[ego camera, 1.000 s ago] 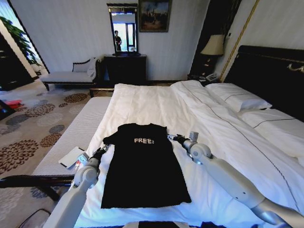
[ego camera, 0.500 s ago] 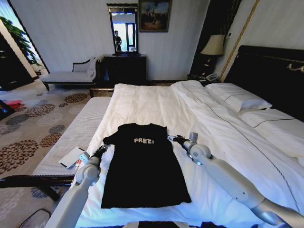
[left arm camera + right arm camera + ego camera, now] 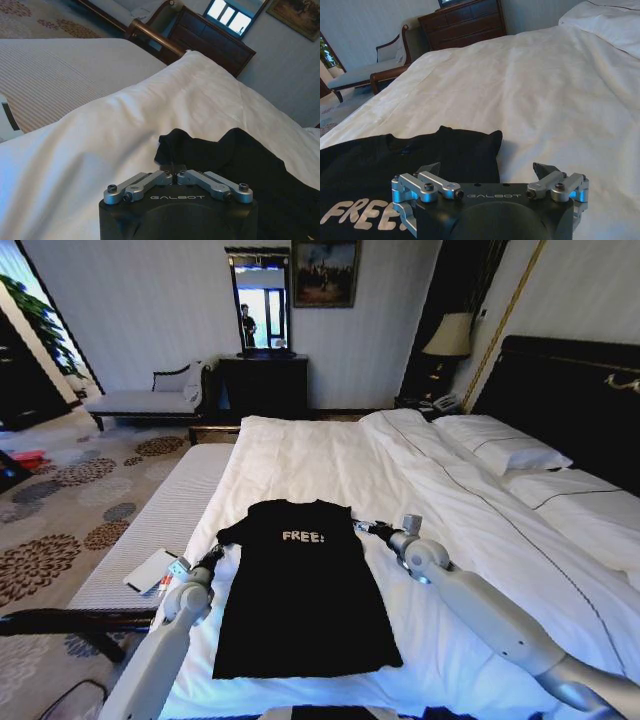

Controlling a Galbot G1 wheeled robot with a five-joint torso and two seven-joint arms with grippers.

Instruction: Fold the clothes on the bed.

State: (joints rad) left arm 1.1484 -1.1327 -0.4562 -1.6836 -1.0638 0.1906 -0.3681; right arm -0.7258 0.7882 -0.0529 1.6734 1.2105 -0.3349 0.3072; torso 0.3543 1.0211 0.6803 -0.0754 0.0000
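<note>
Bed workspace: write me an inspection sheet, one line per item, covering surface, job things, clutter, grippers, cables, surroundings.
Surface: bed with a white duvet, smooth around the garment; pillows by the dark headboard.
Job things: black T-shirt lies flat and unfolded, "FREE!" facing up, collar toward the far end.
Clutter: a flat white item on the striped bench beside the bed.
Grippers: left gripper at the shirt's left sleeve, fingers shut with a bit of black cloth at their tips; right gripper beside the right sleeve, open, holding nothing.
Cables: a dark one on the carpet at the lower left.
Surroundings: dark dresser with mirror, chaise, lamp, patterned carpet.
</note>
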